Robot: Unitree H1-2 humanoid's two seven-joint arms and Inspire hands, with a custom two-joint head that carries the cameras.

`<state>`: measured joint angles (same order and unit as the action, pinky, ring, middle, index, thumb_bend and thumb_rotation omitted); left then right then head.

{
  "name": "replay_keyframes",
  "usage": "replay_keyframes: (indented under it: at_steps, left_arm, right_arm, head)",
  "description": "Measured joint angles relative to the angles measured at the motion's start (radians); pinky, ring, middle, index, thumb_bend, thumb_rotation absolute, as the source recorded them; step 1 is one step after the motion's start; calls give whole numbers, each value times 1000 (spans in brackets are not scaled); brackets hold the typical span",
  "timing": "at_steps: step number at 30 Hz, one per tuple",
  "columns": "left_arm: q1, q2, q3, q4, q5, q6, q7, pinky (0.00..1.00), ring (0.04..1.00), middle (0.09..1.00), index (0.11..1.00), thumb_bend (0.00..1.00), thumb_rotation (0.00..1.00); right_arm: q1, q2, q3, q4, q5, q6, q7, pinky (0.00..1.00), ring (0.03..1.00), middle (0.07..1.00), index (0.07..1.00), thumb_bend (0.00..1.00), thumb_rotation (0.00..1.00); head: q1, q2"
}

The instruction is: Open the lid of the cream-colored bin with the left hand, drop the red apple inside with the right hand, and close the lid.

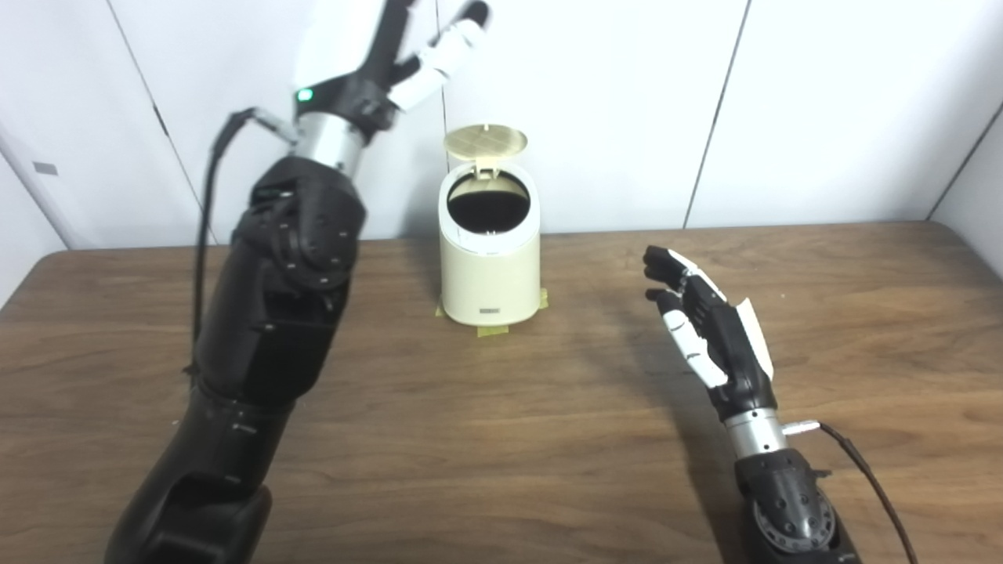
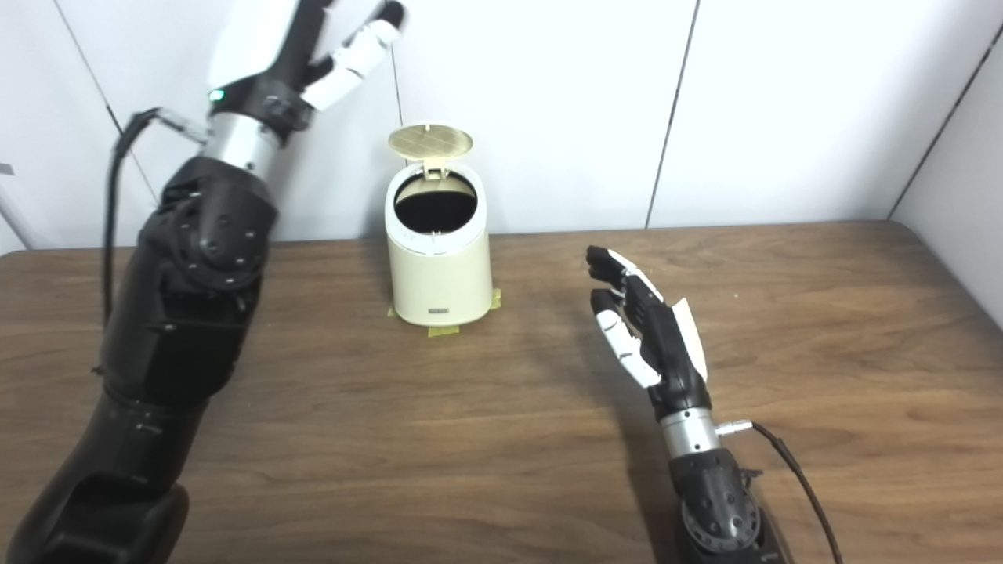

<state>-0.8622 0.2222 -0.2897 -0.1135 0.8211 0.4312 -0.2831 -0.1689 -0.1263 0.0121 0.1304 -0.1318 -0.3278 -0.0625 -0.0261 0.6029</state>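
Black and bulky, the left arm [image 1: 274, 313] rises from the bottom left corner and fills the left part of the scene. It stands steeply, with a dark cable [image 1: 205, 227] looping off its outer side near the silver wrist. The left hand [image 1: 376, 55] is lifted high against the white wall [image 1: 823, 110], above and to the left of the bin. Its fingers [image 1: 439, 55] are spread and point up and to the right, with nothing between them; the top of the hand is cut off by the picture's upper edge.

Next comes the cream-coloured bin [image 1: 490, 274], standing upright on the wooden table [image 1: 486, 439] near the far edge. Bits of yellowish tape [image 1: 492, 330] show at its base. Its round lid [image 1: 485, 141] is open, tipped up on a hinge at the back so that its ribbed underside faces the cameras. The mouth of the bin is dark, and what lies inside cannot be made out. No red apple shows on the table or in either hand, so whether it lies in the bin cannot be told.

Further right, well apart from the bin, the right hand [image 1: 709, 329] hovers low over the table with its palm turned toward the left. Its fingers [image 1: 666, 270] are loosely curled and apart, and it holds nothing. A thin cable [image 1: 870, 478] trails from its silver wrist toward the bottom right.
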Motion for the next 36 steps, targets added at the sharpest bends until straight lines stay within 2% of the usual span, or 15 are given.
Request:
replay_keyframes:
  at_steps: [5, 13, 17, 23, 27, 29, 32, 36]
  left_arm:
    - [-76, 3, -40, 86, 96, 33, -97, 1000, 1000, 953, 919, 704, 943]
    - [-110, -1, -102, 192, 157, 31, -163, 1000, 1000, 941, 903, 790, 957]
    - [-112, -1, -118, 265, 164, 26, -159, 1000, 1000, 936, 896, 833, 974]
    - [-119, -1, -139, 351, 172, 19, -120, 1000, 1000, 938, 897, 838, 983]
    - [-119, -1, -139, 353, 171, 19, -114, 1000, 1000, 934, 892, 840, 983]
    - [-119, 0, -145, 353, 173, 19, -114, 1000, 1000, 938, 897, 846, 983]
    - [-119, 2, -163, 355, 180, 21, -119, 1000, 1000, 942, 907, 860, 992]
    - [-119, 3, -176, 356, 193, 26, -130, 1000, 1000, 951, 908, 866, 985]
  right_arm:
    - [-2, 2, -1, 5, -11, 0, -2, 718, 814, 824, 816, 156, 726]
    - [-4, 4, 0, 8, -16, -1, -1, 703, 804, 817, 822, 153, 707]
    - [-4, 4, 1, 8, -17, -1, 1, 689, 801, 816, 819, 147, 676]
    - [-4, 4, 1, 8, -26, -1, 1, 669, 790, 808, 810, 167, 673]
    - [-4, 5, 0, 9, -35, -1, -5, 641, 773, 798, 803, 165, 693]
    - [-5, 5, 0, 12, -43, -2, -9, 640, 774, 803, 809, 188, 764]
    - [-6, 5, 1, 14, -44, -10, -9, 638, 771, 805, 807, 211, 801]
    - [-6, 6, 1, 14, -44, -16, -9, 627, 763, 805, 805, 200, 774]
  head:
    - [-12, -12]
    - [-14, -12]
    - [-17, -14]
    - [-17, -11]
    - [-15, -11]
    - [-17, -20]
    - [-17, -23]
    - [-20, -25]
